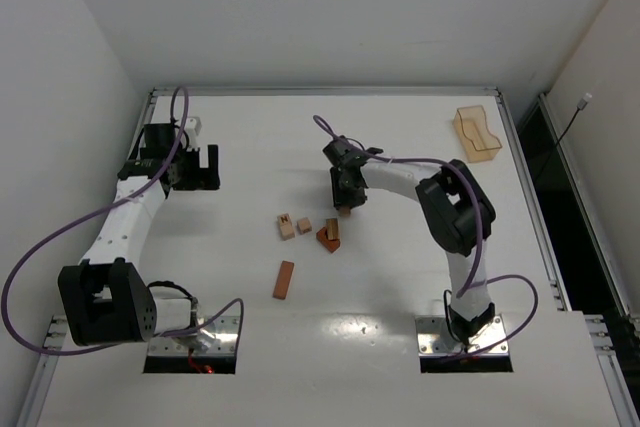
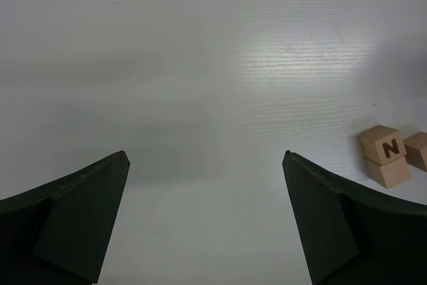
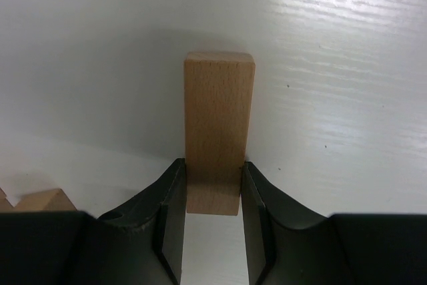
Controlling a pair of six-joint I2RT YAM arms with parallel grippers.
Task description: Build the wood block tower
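My right gripper [image 1: 345, 201] is shut on a light tan wooden bar [image 3: 219, 118], its fingers [image 3: 168, 198] pressing the bar's two long sides near one end. In the top view the bar [image 1: 345, 211] pokes out below the gripper, just above the table. Loose blocks lie nearby: a tan lettered block [image 1: 287, 226], a small tan cube [image 1: 304, 226], a reddish block with a tan one against it [image 1: 330, 236], and a reddish-orange bar [image 1: 284, 280]. My left gripper [image 1: 205, 169] stands open at the far left with nothing between its fingers. Its view shows an N-marked cube [image 2: 383, 145] at the right edge.
A translucent orange tray [image 1: 477, 134] sits at the back right corner. The white table [image 1: 400, 277] is ringed by a metal rail. White walls stand on the left and at the back.
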